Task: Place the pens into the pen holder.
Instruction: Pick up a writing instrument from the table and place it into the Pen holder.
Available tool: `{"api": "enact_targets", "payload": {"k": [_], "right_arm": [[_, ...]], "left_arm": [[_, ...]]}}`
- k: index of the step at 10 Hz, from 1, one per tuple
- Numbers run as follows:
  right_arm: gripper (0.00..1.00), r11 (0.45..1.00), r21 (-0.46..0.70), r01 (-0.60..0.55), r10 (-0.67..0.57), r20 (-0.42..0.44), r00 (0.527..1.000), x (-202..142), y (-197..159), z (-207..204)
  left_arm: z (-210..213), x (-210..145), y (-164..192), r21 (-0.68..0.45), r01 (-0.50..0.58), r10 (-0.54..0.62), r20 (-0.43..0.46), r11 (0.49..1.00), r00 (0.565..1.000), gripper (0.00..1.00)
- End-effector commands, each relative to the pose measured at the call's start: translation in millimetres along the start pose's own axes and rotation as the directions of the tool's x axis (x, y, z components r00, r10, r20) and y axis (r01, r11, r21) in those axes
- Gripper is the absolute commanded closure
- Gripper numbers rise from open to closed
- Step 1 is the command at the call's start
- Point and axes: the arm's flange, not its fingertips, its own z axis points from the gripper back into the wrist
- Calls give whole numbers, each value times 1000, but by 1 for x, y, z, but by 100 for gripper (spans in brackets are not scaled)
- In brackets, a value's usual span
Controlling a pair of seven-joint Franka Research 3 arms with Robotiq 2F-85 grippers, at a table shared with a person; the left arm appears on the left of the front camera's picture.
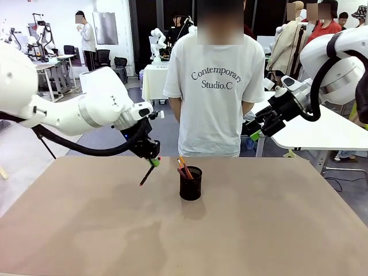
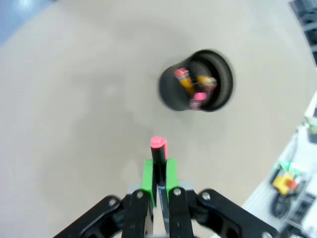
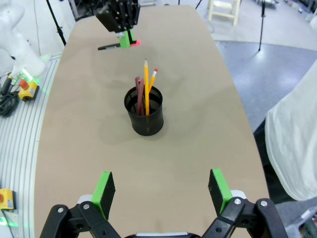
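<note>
Over on the left, the left gripper point(image 1: 153, 160) has its green fingers point(image 2: 147, 174) pinched tight on the black pen point(image 1: 146, 174), gripping it near its upper, pink-capped end so the long dark shaft hangs slanting down below the fingers, clear of the desk point(image 1: 86, 230). That's a light, stiff, slick little stick, and held so close to one end it looks apt to pivot between the pads; a hold nearer the middle would steady it, I'd say. Just beyond the fingertips in the left wrist view sits the pen holder point(image 1: 191, 183), upright on the desk, already carrying the pencils point(image 3: 146, 87) and a reddish pen point(image 3: 139, 94), their tips leaning above the rim. The mouth is narrow and partly taken, so the free gap for one more looks tight, and the mesh cup seems light enough to tip if a pen catches the rim. Bare desk lies all around the cup, plenty of room on approach. Out to the right, the right gripper point(image 1: 257, 131) hangs high and well back from the cup, fingers spread wide, holding nothing.
</note>
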Motion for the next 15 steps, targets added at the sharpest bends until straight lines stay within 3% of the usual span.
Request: {"api": "enact_targets", "payload": {"k": [1, 2, 4, 5, 10, 12, 15], "right_arm": [[0, 1000, -10, -5, 5, -11, 1000, 2, 2, -1], [0, 1000, -10, -5, 5, -11, 1000, 2, 2, -1], [0, 1000, -10, -5, 5, -11, 1000, 2, 2, -1], [0, 1000, -10, -5, 5, -11, 1000, 2, 2, -1], [0, 1000, -10, -5, 5, -11, 1000, 2, 2, -1], [0, 1000, -10, -5, 5, -11, 1000, 2, 2, -1], [0, 1000, -10, -5, 5, -11, 1000, 2, 2, -1]], "left_arm": [[12, -36, 8, -153, 171, -156, 104, 973, 982, 100], [18, -42, 6, -180, 275, -242, 187, 944, 952, 100], [18, -48, 4, -176, 343, -306, 208, 923, 929, 100], [21, -20, -6, -120, 261, -237, 183, 958, 954, 100], [18, -25, -7, -133, 275, -247, 194, 952, 949, 100], [37, -12, -6, -123, 411, -357, 316, 903, 879, 100], [62, -15, -26, -260, 580, -392, 524, 772, 756, 100]]}}
